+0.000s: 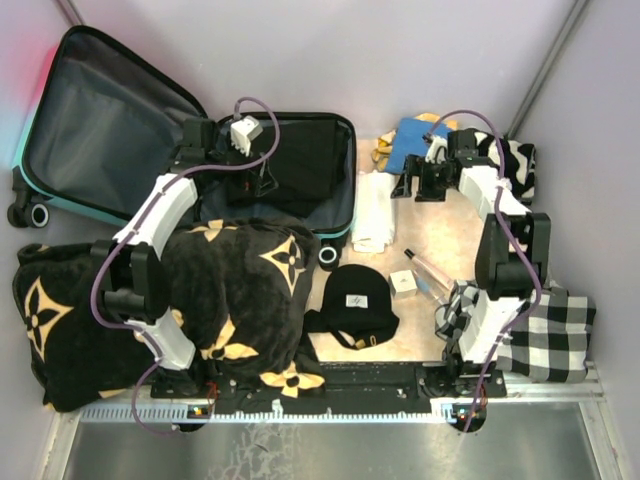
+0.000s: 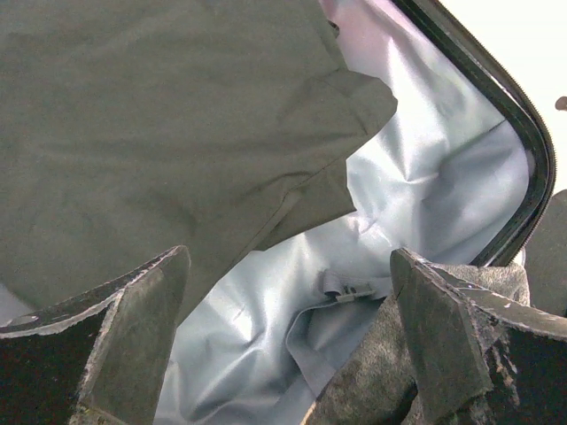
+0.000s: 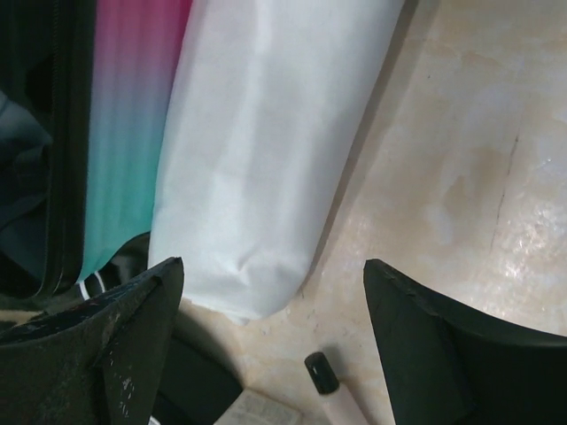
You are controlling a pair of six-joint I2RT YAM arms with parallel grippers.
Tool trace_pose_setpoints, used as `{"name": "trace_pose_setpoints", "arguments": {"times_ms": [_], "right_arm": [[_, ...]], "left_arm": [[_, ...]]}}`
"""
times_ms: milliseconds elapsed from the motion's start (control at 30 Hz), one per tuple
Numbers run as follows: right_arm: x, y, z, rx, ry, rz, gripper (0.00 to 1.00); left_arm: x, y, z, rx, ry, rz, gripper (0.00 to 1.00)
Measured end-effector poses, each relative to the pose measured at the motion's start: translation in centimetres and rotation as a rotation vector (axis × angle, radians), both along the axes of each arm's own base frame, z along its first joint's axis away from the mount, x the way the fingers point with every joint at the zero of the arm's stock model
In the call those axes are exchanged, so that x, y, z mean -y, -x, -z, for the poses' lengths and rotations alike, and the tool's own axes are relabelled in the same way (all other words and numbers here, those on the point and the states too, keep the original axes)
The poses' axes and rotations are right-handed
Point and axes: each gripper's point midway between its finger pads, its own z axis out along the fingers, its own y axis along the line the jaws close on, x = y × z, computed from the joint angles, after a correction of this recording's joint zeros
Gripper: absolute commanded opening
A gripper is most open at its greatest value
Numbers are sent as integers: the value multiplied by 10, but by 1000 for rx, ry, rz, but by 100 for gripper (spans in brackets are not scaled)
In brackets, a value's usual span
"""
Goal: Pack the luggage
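— Where's the suitcase [image 1: 100, 110]?
— Upper left of the top view, lying open, with a garment [image 1: 300, 150] in its right half. The blanket [image 1: 250, 290] fills the lower left, up against that half's lower edge.
— And right of it?
— A folded cloth [image 1: 375, 212] just beside it. Below that is the cap [image 1: 357, 295], with a small box [image 1: 404, 283] and a bottle [image 1: 430, 270] to the cap's right.

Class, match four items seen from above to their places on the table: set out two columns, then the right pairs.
1 luggage
2 black cap
3 white folded cloth
4 large checked cloth

A near right corner
B far left, lid open
C centre, towards the near edge
D beside the luggage's right side

Pairs: 1-B, 2-C, 3-D, 4-A
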Motion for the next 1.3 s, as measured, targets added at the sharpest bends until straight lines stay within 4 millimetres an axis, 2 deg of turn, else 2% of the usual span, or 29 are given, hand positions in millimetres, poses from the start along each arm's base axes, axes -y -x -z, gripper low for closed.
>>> {"name": "trace_pose_setpoints", "arguments": {"times_ms": [100,233,300,467,567,667,800,867,1000,1067,1167,1233,1300], "right_arm": [[-2,-12,23,-25,-18,13,77],[-9,-19,45,-62,-33,12,64],[-17,-19,50,-66,-33,-1,62],[-59,-16,48,-31,-38,-84,54],[-78,-7,55,-31,-36,-121,52],[-82,3,67,-63,-14,-143,51],[-63,4,82,-93,34,-163,51],[-51,2,81,-90,62,-183,52],[-4,-10,78,-62,188,-232,56],[25,-24,77,-36,271,-253,66],[57,-43,68,10,375,-264,87],[68,-52,55,47,419,-265,92],[67,-55,49,68,425,-257,97]], "left_arm": [[-4,2,-6,15,-18,-14,100],[-9,6,-13,38,-38,-26,100],[-11,7,-15,45,-43,-32,100],[-14,7,-14,44,-56,-48,100],[-15,6,-13,46,-62,-53,100],[-16,6,-13,46,-64,-55,100],[-16,6,-13,47,-66,-55,100],[-16,6,-13,47,-66,-54,99],[-15,6,-12,47,-65,-52,99],[-15,8,-7,38,-64,-49,99],[-15,11,2,16,-66,-45,99],[-15,12,4,12,-67,-45,99],[-15,12,3,16,-66,-45,99]]}}
